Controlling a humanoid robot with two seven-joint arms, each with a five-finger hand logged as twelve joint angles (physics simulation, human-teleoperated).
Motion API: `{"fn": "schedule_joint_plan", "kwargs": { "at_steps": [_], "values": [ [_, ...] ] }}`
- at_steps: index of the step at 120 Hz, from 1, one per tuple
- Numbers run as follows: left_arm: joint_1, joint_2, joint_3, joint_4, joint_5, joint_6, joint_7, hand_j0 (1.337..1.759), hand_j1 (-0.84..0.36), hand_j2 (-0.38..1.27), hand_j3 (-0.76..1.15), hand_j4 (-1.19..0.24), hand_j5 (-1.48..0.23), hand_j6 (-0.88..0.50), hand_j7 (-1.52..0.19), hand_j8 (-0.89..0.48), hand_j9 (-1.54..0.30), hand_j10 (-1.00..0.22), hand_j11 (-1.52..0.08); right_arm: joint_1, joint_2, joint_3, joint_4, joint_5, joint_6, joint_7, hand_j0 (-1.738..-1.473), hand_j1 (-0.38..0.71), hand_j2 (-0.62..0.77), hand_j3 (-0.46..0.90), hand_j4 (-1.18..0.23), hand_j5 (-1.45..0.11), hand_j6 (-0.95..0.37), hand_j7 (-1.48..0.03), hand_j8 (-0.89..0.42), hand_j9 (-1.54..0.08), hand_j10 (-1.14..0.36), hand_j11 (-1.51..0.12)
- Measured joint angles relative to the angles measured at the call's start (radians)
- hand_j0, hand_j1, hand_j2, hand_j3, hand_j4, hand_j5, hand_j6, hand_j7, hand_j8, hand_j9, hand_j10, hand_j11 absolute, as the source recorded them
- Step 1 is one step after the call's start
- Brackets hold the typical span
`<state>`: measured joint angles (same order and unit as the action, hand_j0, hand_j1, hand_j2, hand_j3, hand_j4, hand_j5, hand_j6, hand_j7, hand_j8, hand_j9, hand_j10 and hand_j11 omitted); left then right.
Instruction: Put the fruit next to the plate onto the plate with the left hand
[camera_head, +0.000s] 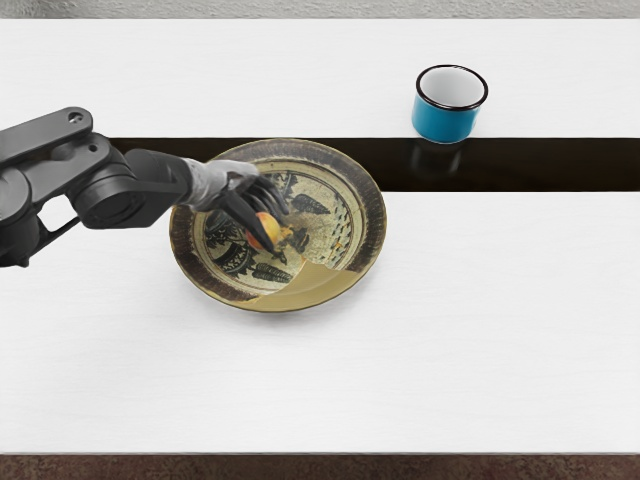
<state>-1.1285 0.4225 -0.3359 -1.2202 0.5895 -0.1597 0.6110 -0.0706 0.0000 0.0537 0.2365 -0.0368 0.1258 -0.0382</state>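
Note:
A round patterned plate (355, 180) with a dark rim lies on the white table left of centre. My left arm reaches in from the left edge, and the left hand (262, 222) hovers over the plate's middle. Its dark fingers are curled around a small orange-yellow fruit (269, 229), which sits above or on the plate's inner surface. I cannot tell whether the fruit touches the plate. The right arm does not show.
A blue enamel cup (449, 103) with a white inside stands at the back right of the plate. A dark gap (520, 165) runs across the table behind the plate.

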Motion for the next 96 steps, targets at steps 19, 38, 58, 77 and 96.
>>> {"fn": "schedule_joint_plan", "kwargs": {
  "at_steps": [19, 38, 58, 77, 96],
  "values": [
    [-0.015, 0.001, 0.022, 0.006, 0.0, -0.023, 0.0, 1.657, -0.04, 0.22, 0.0, -0.36, -0.49, -0.31, -0.49, -0.26, -0.49, -0.31, -0.48, 0.0, 0.0, 0.0, 0.0, 0.0, 0.0, 0.0, -1.658, -0.33, 0.0, 0.0, -0.01, -0.02, -0.01, -0.02, -0.01, -0.02, -0.01, -0.02],
    [-0.012, 0.077, -0.094, 0.003, -0.077, -0.267, 0.0, 1.658, 0.16, 0.1, 0.0, -0.18, -0.24, -0.15, -0.24, -0.13, -0.24, -0.12, -0.24, 0.0, 0.0, 0.0, 0.0, 0.0, 0.0, 0.0, -1.658, -0.33, 0.0, 0.0, -0.01, -0.02, -0.01, -0.02, -0.01, -0.02, -0.01, -0.02],
    [0.002, 0.219, -0.232, 0.001, -0.296, -0.414, 0.0, 1.658, 0.26, 0.05, 0.0, -0.09, -0.11, -0.08, -0.11, -0.06, -0.11, -0.06, -0.11, 0.0, 0.0, 0.0, 0.0, 0.0, 0.0, 0.0, -1.658, -0.33, 0.0, 0.0, -0.01, -0.02, -0.01, -0.02, -0.01, -0.02, -0.01, -0.02],
    [0.117, 0.377, -0.268, 0.002, -0.586, -0.443, 0.0, 1.658, 0.3, 0.02, 0.0, -0.05, -0.06, -0.04, -0.06, -0.04, -0.06, -0.03, -0.06, 0.0, 0.0, 0.0, 0.0, 0.0, 0.0, 0.0, -1.658, -0.33, 0.0, 0.0, -0.01, -0.02, -0.01, -0.02, -0.01, -0.02, -0.01, -0.02],
    [0.228, 0.51, -0.275, 0.007, -0.822, -0.45, 0.0, 1.658, 0.32, 0.01, 0.0, -0.02, -0.03, -0.02, -0.03, -0.02, -0.03, -0.02, -0.03, 0.0, 0.0, 0.0, 0.0, 0.0, 0.0, 0.0, -1.658, -0.33, 0.0, 0.0, -0.01, -0.02, -0.01, -0.02, -0.01, -0.02, -0.01, -0.02]
  ]
}}
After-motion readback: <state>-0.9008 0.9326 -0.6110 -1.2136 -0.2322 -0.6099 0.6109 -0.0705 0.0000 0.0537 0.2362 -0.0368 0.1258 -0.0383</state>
